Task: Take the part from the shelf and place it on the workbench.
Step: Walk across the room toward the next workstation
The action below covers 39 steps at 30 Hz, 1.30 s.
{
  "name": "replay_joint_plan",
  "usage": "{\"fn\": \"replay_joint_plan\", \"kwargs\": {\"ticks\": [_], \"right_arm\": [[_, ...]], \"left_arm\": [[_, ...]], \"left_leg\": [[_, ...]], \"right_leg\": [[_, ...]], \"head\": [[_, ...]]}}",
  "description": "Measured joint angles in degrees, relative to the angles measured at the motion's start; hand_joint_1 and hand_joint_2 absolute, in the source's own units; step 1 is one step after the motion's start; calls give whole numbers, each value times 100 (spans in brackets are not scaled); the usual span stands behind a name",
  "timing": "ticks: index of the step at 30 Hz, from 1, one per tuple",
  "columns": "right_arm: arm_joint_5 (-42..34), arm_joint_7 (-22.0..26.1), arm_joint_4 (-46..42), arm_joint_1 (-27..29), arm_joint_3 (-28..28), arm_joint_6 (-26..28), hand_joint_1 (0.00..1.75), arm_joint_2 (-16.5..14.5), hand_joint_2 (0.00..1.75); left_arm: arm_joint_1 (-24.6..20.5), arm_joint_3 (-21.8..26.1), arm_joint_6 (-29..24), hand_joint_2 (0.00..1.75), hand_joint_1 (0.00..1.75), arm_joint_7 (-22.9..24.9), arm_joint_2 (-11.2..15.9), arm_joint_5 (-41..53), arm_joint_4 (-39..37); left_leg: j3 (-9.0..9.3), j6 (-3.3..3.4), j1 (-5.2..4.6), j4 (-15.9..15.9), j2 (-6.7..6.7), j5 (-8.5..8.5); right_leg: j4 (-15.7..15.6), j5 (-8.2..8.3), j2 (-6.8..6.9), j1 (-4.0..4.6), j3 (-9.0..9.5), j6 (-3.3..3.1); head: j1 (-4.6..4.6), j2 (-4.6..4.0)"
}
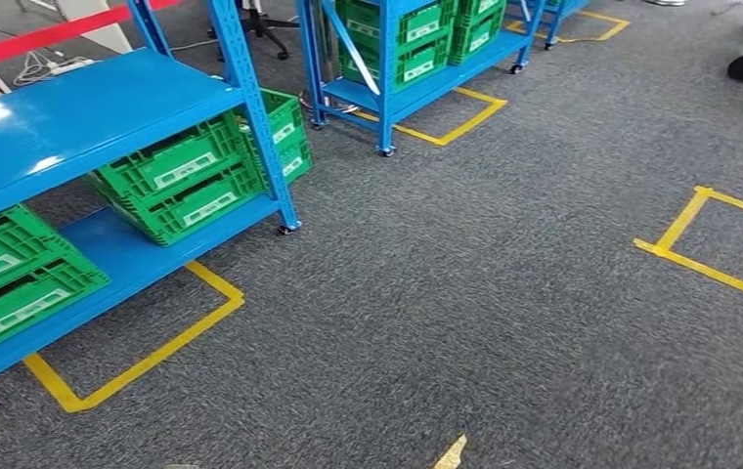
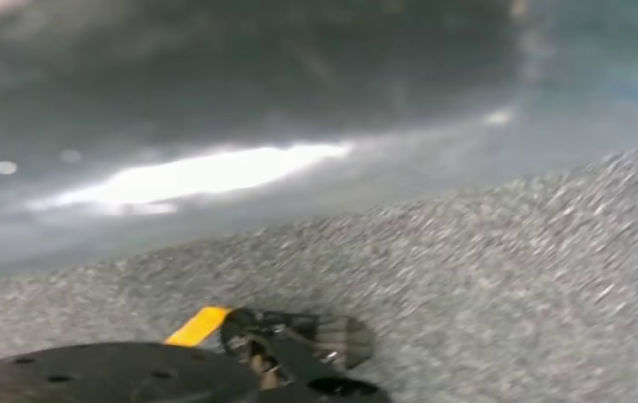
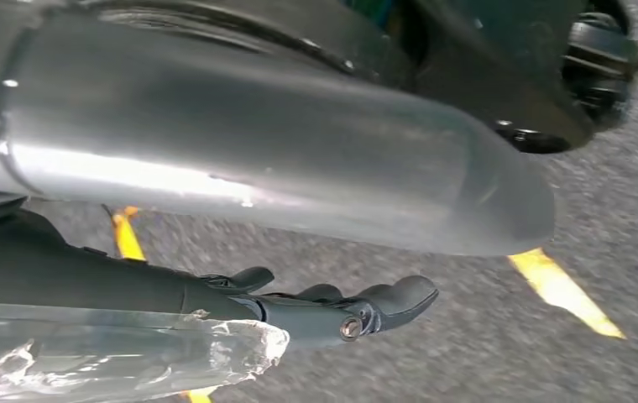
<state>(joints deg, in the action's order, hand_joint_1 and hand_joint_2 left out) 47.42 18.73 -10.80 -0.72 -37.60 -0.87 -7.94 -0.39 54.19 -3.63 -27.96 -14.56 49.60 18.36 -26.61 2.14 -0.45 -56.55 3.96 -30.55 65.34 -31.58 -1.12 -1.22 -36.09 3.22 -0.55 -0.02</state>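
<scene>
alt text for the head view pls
A blue shelf rack at the left holds green crates on its lower level, standing on grey carpet marked with yellow tape lines. A second blue rack with more green crates stands farther back.

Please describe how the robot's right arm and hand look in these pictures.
In the right wrist view, the right hand has dark grey, rounded fingers with a small silver screw near one tip. Above it runs a smooth, shiny silver tube-shaped limb cover.
</scene>
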Motion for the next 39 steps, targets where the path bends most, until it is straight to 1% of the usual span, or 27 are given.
{"fn": "replay_joint_plan", "kwargs": {"ticks": [2,3,5,7,8,10,11,12,13,14,15,16,17,19,21,23,25,27,28,29,30,31,32,34,36,37,39], "right_arm": [[3,-3,5,2,-11,2,0,-1,0],[4,-7,7,3,-18,1,0,-1,0],[4,-10,5,-5,-28,-1,0,-3,0],[4,-8,4,-5,-39,2,0,-5,0],[4,-6,4,-12,-45,3,0,-7,0],[12,-5,4,-21,-57,4,0,-6,0],[18,-5,3,-19,-63,4,0,-6,0],[27,-6,3,-16,-69,6,0,-5,0],[38,-6,3,-15,-74,8,0,-5,0],[48,-6,3,-17,-77,9,0,-6,0],[56,-5,3,-20,-78,11,0,-7,0],[62,-5,6,-19,-78,11,0,-18,0],[63,-3,6,-23,-79,15,0,-23,0],[67,-3,7,-41,-81,20,0,-35,0],[75,-2,3,-68,-81,21,0,-35,0],[80,2,-1,-69,-80,21,0,-38,0],[80,3,-2,-53,-81,22,0,-37,0],[84,-1,-2,-31,-82,26,0,-32,0],[87,-2,-2,-24,-82,28,0,-27,0],[92,-3,-2,-18,-82,33,0,-24,0],[95,-4,-2,-17,-82,36,0,-21,0],[98,-5,0,-15,-81,38,0,-20,0],[101,-7,4,-15,-81,40,0,-22,0],[111,-12,11,-19,-80,40,0,-27,0],[121,-14,11,-24,-81,43,0,-25,0],[125,-13,11,-23,-82,45,0,-23,0],[129,-11,11,-18,-83,48,0,-23,0]], "left_arm": [[-21,27,4,0,0,-30,2,18,0],[-31,37,4,0,0,-45,1,23,0],[-39,43,3,0,0,-69,2,37,1],[-37,46,1,0,0,-84,8,60,1],[-48,46,-2,0,0,-88,10,72,1],[-81,47,-12,0,0,-93,10,93,0],[-89,47,-18,0,0,-93,11,106,0],[-85,49,-25,0,0,-93,13,119,0],[-75,51,-29,0,0,-93,13,128,0],[-66,54,-33,0,0,-93,13,136,0],[-62,57,-36,0,0,-94,13,139,0],[-66,60,-38,0,0,-96,23,140,0],[-80,62,-40,0,0,-100,26,144,0],[-103,65,-44,0,0,-108,29,150,0],[-90,66,-46,0,0,-113,22,156,0],[-80,68,-49,0,0,-116,23,159,0],[-100,69,-51,0,0,-120,13,163,0],[-107,69,-67,0,0,-106,-1,179,0],[-100,69,-86,0,0,-93,-9,188,0],[-93,70,-108,0,0,-79,-15,193,0],[-87,72,-127,0,0,-69,-23,194,0],[-86,74,-142,0,0,-64,-27,195,0],[-93,76,-150,0,0,-61,-28,196,0],[-98,79,-158,0,0,-55,-30,198,0],[-79,84,-160,0,0,-52,-32,200,0],[-68,86,-160,0,0,-51,-35,201,0],[-73,91,-160,0,0,-50,-41,201,0]], "left_leg": [[42,-73,15,-38,110,-107],[34,-115,24,-54,155,-140],[45,-186,38,-39,211,-173],[24,-244,35,-146,78,-247],[-86,-276,34,-366,-46,-358],[-520,-336,39,-1111,-279,-678],[-748,-350,42,-1456,-319,-791],[-907,-347,41,-1645,-334,-794],[-961,-323,35,-1622,-340,-666],[-919,-273,21,-1398,-359,-423],[-807,-196,-13,-1036,-425,-126],[-687,-94,-65,-711,-578,72],[-595,-2,-119,-439,-729,188],[-545,97,-201,-220,-920,219],[-520,109,-191,-75,-810,310],[-450,117,-127,59,-665,387],[-419,116,-80,112,-513,421],[-415,110,-60,106,-348,420],[-402,94,-46,99,-267,410],[-386,67,-25,85,-185,393],[-370,26,1,57,-106,366],[-369,-29,21,13,-31,329],[-392,-85,34,-60,40,290],[-471,-175,42,-158,155,256],[-529,-223,58,-180,244,267],[-555,-248,60,-219,195,240],[-729,-302,62,-570,-56,26]], "right_leg": [[-459,362,-196,-30,50,-32],[-529,419,-249,-26,48,-87],[-543,402,-171,-1,103,-231],[-607,395,-60,-4,203,-305],[-637,382,-1,-6,258,-326],[-666,321,142,18,346,-359],[-666,281,214,33,384,-369],[-666,239,280,51,429,-378],[-666,199,340,73,480,-384],[-669,158,398,100,540,-391],[-674,120,455,128,600,-399],[-686,87,515,145,654,-404],[-700,62,572,159,694,-401],[-734,38,711,164,729,-377],[-770,8,813,173,757,-340],[-597,-134,578,163,699,-298],[56,-444,227,121,385,-237],[734,-645,125,68,4,-163],[814,-580,119,42,-82,-126],[658,-392,113,12,-55,-85],[329,-136,80,-24,59,-40],[-31,56,-34,-61,203,12],[-343,165,-164,-94,336,36],[-569,155,-343,-114,453,1],[-568,154,-251,-105,467,-105],[-572,160,-191,-103,471,-147],[-594,167,-46,-105,484,-214]], "head": [[16,1],[27,1],[30,2],[19,2],[3,2],[-27,2],[-28,2],[-28,2],[-28,2],[-28,2],[-29,2],[-17,2],[-4,2],[15,2],[7,2],[16,2],[39,2],[51,2],[50,2],[49,2],[50,2],[56,2],[71,2],[86,2],[77,2],[60,2],[16,2]]}}
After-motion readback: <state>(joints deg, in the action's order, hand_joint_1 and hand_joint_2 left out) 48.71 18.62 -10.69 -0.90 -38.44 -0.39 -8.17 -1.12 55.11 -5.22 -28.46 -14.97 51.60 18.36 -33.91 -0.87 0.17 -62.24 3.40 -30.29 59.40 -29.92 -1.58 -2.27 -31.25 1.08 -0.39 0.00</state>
